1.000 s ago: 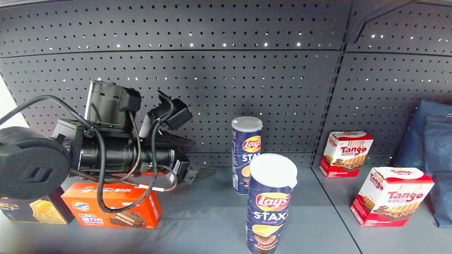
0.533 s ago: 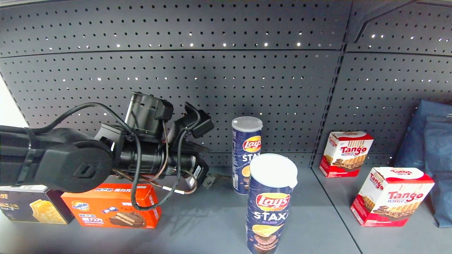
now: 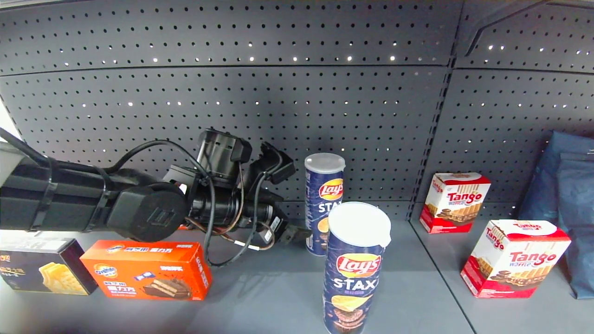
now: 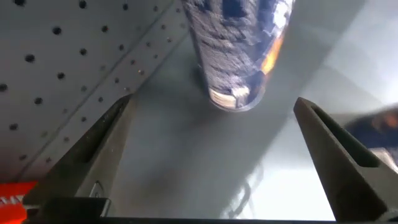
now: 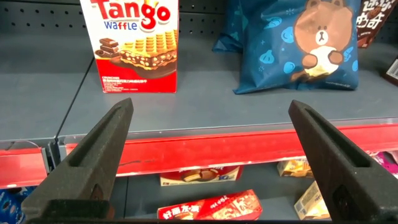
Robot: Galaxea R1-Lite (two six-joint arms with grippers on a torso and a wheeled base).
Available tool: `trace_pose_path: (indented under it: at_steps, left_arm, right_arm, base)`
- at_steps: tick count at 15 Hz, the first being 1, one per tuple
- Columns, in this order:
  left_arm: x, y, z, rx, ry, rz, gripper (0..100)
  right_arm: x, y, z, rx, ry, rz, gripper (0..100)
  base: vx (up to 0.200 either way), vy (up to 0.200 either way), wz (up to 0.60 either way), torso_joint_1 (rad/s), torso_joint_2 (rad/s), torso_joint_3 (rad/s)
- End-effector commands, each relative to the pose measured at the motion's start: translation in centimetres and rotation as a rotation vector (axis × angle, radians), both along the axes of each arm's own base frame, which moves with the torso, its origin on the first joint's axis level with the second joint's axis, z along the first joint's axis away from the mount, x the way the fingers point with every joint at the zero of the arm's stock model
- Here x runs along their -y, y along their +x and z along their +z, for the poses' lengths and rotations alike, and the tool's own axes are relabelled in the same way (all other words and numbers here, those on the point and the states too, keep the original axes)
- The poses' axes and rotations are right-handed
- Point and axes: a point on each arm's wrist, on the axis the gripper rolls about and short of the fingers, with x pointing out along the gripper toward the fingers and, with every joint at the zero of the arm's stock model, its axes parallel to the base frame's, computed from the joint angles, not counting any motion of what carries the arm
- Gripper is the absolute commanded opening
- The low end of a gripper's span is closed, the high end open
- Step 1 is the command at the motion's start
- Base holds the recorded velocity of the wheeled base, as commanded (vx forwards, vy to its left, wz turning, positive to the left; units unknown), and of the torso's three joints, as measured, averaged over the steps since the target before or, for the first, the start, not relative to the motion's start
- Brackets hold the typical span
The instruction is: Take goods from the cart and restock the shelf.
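Two tall blue chips cans stand upright on the grey shelf [image 3: 260, 297]: a rear can [image 3: 324, 204] close to the pegboard and a front can [image 3: 355, 266] nearer me. My left gripper [image 3: 297, 233] hovers low over the shelf just left of the rear can's base. In the left wrist view that can [image 4: 239, 50] stands just beyond the fingertips, and the left gripper [image 4: 214, 102] is open with nothing between its fingers. My right gripper [image 5: 211, 106] is open and empty in front of a shelf that holds a waffle box [image 5: 134, 43].
An orange biscuit box [image 3: 146, 276] and a black box [image 3: 41, 271] lie under my left arm. Two red-and-white waffle boxes [image 3: 455, 202] [image 3: 515, 257] and blue bags [image 3: 575, 208] fill the shelf's right. A blue bear bag [image 5: 298, 43] sits above a red shelf edge [image 5: 217, 152].
My left arm has stretched rightward along the shelf, bringing its gripper from beside the orange box up to the rear can's base. The cans and boxes have stayed put.
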Motion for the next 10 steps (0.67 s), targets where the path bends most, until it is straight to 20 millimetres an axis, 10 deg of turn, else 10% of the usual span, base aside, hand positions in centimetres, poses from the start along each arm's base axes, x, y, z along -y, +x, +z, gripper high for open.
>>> trace_pose_path:
  at_steps: [1,10]
  left_arm:
    - [0.5,0.8,-0.6,-0.006,0.006,0.005,100]
    - [1.5,2.1,-0.5,0.01,0.06,0.075,100]
  right_arm:
    - [0.0,0.0,0.0,-0.001,0.0,0.0,100]
    - [0.0,0.0,0.0,-0.001,0.001,0.0,100]
  base:
    - [0.0,0.0,0.0,0.0,0.0,0.0]
    - [0.0,0.0,0.0,0.0,0.0,0.0]
